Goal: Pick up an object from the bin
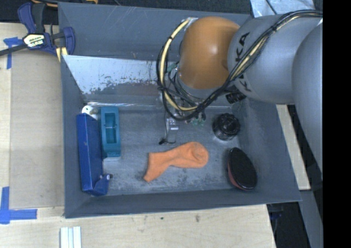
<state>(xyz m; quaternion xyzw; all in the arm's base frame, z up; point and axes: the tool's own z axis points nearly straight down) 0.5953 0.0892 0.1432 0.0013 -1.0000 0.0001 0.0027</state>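
Observation:
My gripper [170, 129] hangs below the arm's wrist near the middle of the bin. Its lower end sits just above the upper left part of a crumpled orange cloth [178, 161], which lies on the bin floor in front of it. To the right of the gripper stands a small black round knob-like thing [226, 125]. A black oval brush with a red rim [241, 168] lies at the front right. Nothing shows held in the gripper.
A teal rectangular block [110, 131] and a long blue bar-shaped thing [89, 153] lie side by side along the bin's left wall. The arm with its orange cover and cables hides the back right of the bin.

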